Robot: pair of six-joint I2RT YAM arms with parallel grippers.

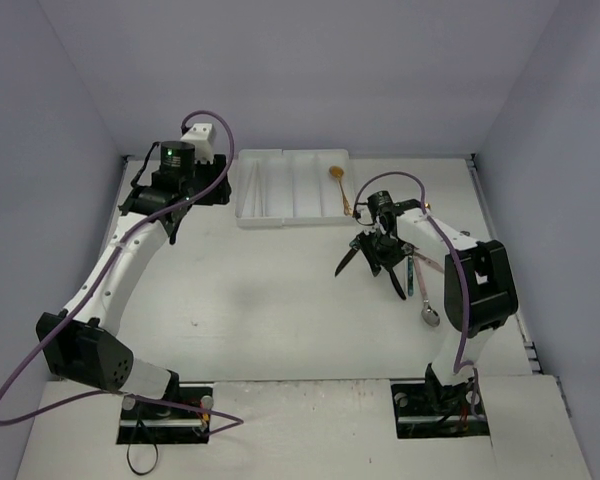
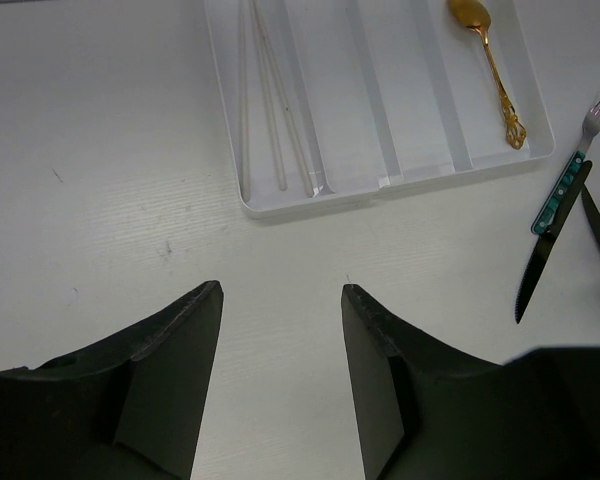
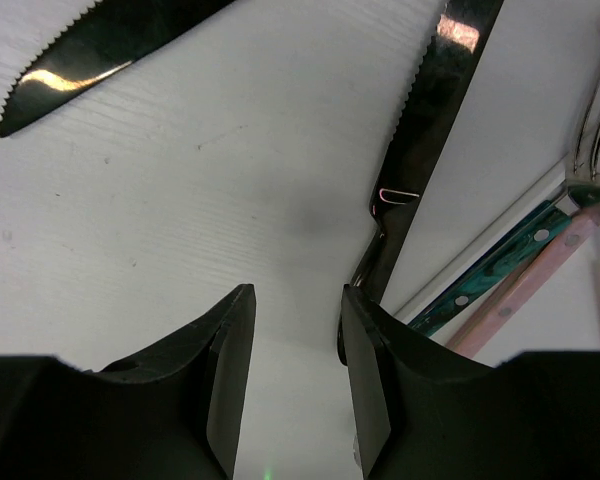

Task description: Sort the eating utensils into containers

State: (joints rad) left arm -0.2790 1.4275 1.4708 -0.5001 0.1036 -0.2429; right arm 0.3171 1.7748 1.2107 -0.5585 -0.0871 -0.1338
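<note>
Here, tray (image 1: pixel 265 185) on white table (image 1: pixel 280 300), lavender walls (image 1: pixel 330 70).

You got no legible text, label, brand, number or sign in any view. Tray (image 2: pixel 380 183) was plain white; knife blade (image 3: pixel 432 110) and teal handle (image 3: pixel 490 268) carried no readable marking.

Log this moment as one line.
left gripper: open, empty, short of tray | right gripper: open, low, beside black knife | tray: gold spoon in one end compartment
</note>
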